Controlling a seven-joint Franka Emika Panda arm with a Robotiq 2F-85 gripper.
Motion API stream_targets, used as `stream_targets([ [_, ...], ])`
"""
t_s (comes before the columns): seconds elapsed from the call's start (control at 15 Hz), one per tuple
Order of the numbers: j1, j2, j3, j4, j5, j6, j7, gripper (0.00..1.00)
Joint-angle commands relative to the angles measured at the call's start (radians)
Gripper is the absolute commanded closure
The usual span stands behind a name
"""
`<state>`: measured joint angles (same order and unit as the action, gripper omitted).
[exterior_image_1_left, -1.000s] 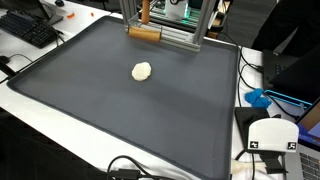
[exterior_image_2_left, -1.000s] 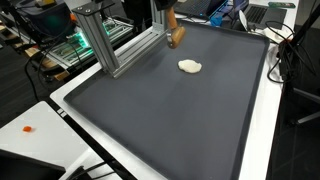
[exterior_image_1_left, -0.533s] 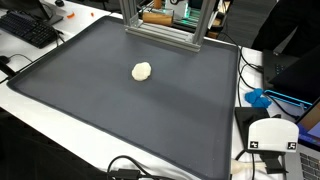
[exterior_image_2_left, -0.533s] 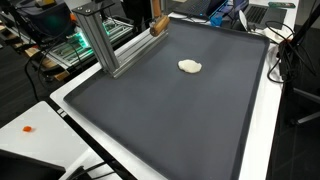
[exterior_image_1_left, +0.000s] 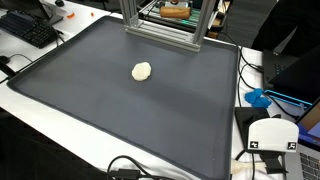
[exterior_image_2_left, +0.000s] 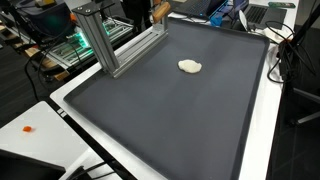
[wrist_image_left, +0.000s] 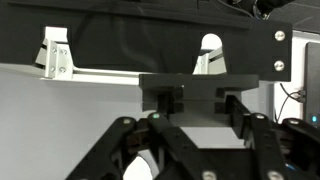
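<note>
You have a cream lump (exterior_image_1_left: 142, 71), a plain dark grey mat (exterior_image_1_left: 120, 115), a white bench (exterior_image_1_left: 30, 110), a silver metal frame (exterior_image_1_left: 160, 32), a brown block (exterior_image_1_left: 176, 12) and a black keyboard (exterior_image_1_left: 30, 28).

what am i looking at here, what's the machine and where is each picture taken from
This is a robot arm working over a table. Two pictures come from cameras standing outside the robot, looking down at a dark mat from different places. The third comes from a camera on the arm's wrist, so the dark links low in that picture are the arm's own jaws, facing a metal frame at the mat's far edge. On the mat lies one pale lump. A brown thing shows up by the frame in both exterior views. It is too small to name, and I cannot tell whether the jaws grip it or are open.
</note>
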<state>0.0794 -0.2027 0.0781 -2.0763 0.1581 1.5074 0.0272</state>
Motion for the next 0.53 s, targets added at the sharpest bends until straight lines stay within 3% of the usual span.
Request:
stream_targets([
  [0.0, -0.001, -0.060, 0.000, -0.054, 0.041, -0.028, 0.036, 0.65],
  [0.47, 0.013, -0.123, 0.019, -0.133, 0.086, -0.008, 0.051, 0.65],
])
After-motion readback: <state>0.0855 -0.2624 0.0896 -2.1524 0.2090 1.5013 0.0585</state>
